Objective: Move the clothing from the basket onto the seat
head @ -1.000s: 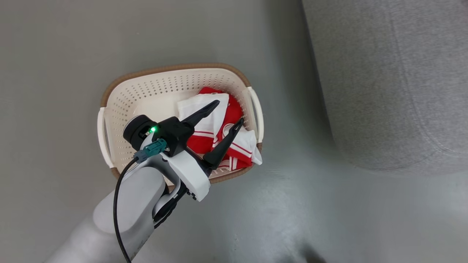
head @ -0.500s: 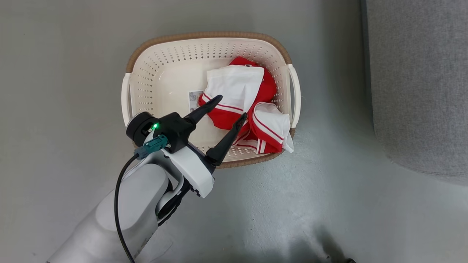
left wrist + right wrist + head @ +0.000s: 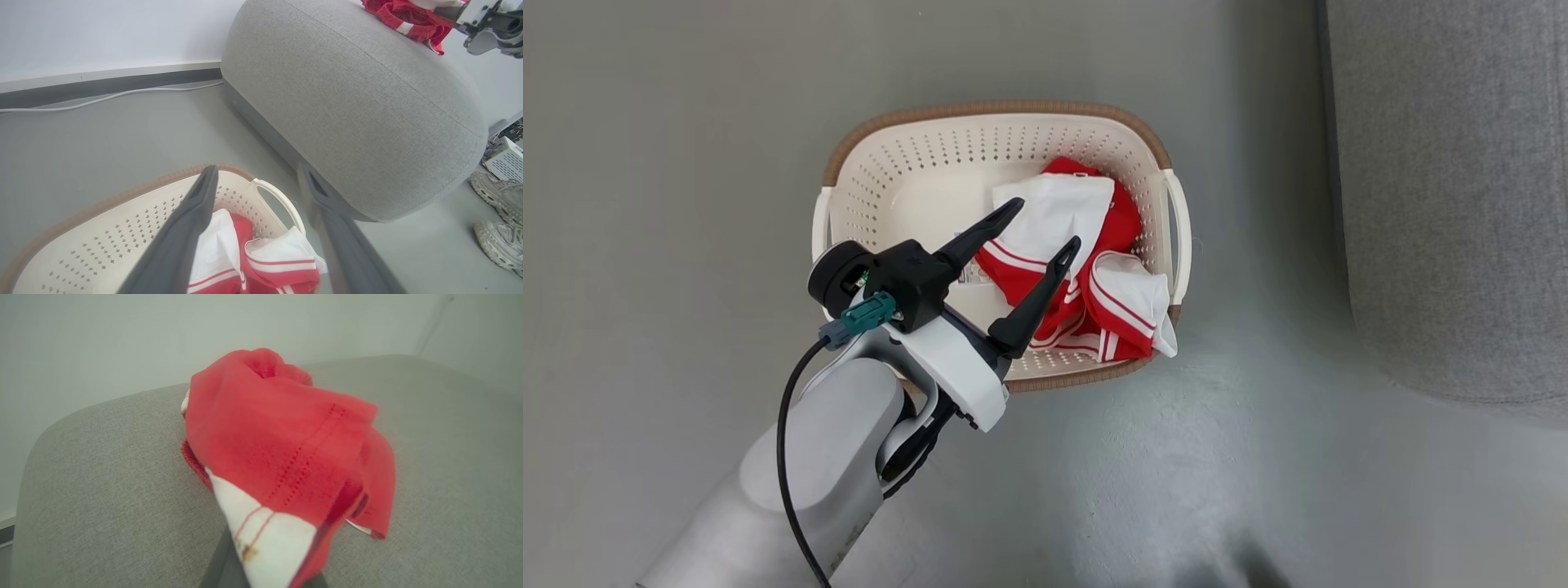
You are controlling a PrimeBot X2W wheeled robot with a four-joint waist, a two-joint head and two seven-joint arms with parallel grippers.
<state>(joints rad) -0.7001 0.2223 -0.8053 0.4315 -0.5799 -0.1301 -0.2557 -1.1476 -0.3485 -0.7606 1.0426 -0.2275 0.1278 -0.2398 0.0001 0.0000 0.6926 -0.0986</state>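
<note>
The cream basket stands on the grey floor with red-and-white clothing bunched in its right half. My left gripper hangs open over that clothing, both fingertips above the white panel. In the left wrist view its fingers straddle the clothing inside the basket. The grey seat lies to the right. My right gripper is shut on a red garment just above the seat, and the cloth drapes over its fingers.
A white cable runs along the dark skirting by the wall. Pale grey shoes and a white perforated box sit on the floor beyond the seat's end. Open floor surrounds the basket.
The head camera has shifted, so the basket and seat sit elsewhere in the picture. My left gripper stays open, with its fingertips now further over the clothing.
</note>
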